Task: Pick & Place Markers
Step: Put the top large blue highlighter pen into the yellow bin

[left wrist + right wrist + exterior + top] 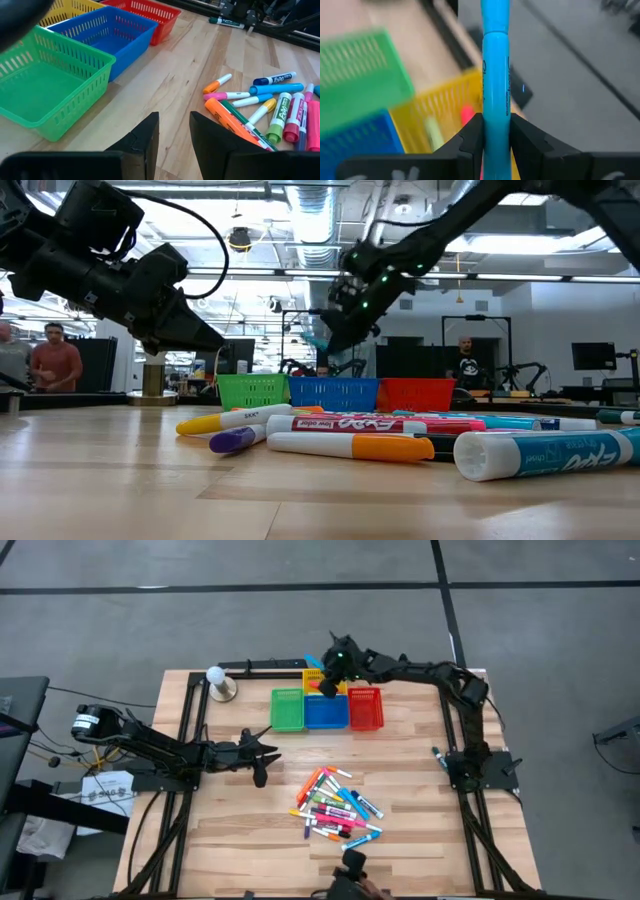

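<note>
Right hand (496, 135) grips a light-blue marker (495, 75) above the baskets, likely for sorting by colour; left hand (174, 137), narrowly parted and empty, waits beside the marker pile (337, 807).

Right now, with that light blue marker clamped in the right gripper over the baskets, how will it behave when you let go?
The light blue marker looks stiff and light: it sticks out straight from the right gripper without sagging. Its barrel is round and smooth, so it may slip under a light grip and roll on landing. The basket walls should probably stop it; the yellow basket already holds markers.
</note>
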Robot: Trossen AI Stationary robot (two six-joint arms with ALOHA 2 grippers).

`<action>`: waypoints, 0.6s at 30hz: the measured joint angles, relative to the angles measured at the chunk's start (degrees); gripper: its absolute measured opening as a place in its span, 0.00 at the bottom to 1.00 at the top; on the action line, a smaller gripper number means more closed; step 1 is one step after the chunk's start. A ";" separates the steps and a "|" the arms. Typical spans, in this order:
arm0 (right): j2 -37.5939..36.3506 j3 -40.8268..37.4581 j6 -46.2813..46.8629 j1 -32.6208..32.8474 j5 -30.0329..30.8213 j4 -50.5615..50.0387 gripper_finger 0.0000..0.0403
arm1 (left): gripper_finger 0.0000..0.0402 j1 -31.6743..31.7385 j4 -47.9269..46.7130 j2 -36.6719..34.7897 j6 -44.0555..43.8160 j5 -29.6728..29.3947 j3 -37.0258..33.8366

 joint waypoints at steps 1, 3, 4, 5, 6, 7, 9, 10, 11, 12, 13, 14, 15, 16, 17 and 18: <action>0.84 1.13 -1.18 0.00 0.05 -3.09 0.18 | 0.27 -0.05 -0.01 0.01 -0.02 0.05 0.00; 2.48 3.11 -3.70 0.00 0.17 -6.82 0.18 | 0.27 -0.08 -0.02 0.01 -0.28 0.24 0.00; 2.89 3.59 -4.68 0.02 0.16 -8.49 0.18 | 0.27 -0.08 -0.04 0.01 -0.42 0.31 0.00; 3.32 3.93 -5.57 0.02 0.18 -10.00 0.18 | 0.27 -0.20 -0.04 0.01 -0.45 0.44 0.00; 3.64 4.14 -6.35 -0.02 0.17 -10.19 0.18 | 0.27 -0.24 -0.08 -0.01 -0.48 0.44 0.00; 3.77 4.16 -6.91 -0.04 0.16 -10.68 0.18 | 0.27 -0.27 -0.12 0.01 -0.50 0.46 0.00; 3.77 4.16 -7.26 -0.04 0.18 -11.34 0.18 | 0.27 -0.45 -0.15 0.01 -0.73 0.46 0.00; 3.77 4.16 -7.26 -0.04 0.19 -11.19 0.18 | 0.27 -0.45 -0.19 0.00 -0.75 0.46 0.00; 3.75 4.16 -7.26 -0.04 0.18 -11.27 0.18 | 0.27 -0.45 -0.19 0.00 -0.77 0.46 0.00; 3.70 4.16 -7.26 -0.04 0.18 -11.34 0.18 | 0.27 -0.45 -0.19 0.01 -0.81 0.46 0.00; 3.63 4.16 -7.26 -0.03 0.20 -11.59 0.18 | 0.27 -0.45 -0.17 0.01 -0.82 0.46 0.00; 3.60 4.16 -7.26 0.04 0.21 -11.55 0.18 | 0.27 -0.45 -0.17 0.00 -0.83 0.46 0.00; 3.56 4.16 -7.26 0.06 0.21 -11.59 0.18 | 0.27 -0.45 -0.17 0.01 -0.83 0.46 0.00; 3.55 4.16 -7.26 0.09 0.21 -11.94 0.18 | 0.27 -0.45 -0.17 0.01 -0.83 0.46 0.00; 3.55 4.16 -7.26 0.09 0.21 -12.32 0.18 | 0.27 -0.45 -0.17 0.01 -0.83 0.46 0.00; 3.55 4.16 -7.26 0.09 0.21 -12.70 0.19 | 0.27 -0.45 -0.17 -0.01 -0.85 0.46 0.00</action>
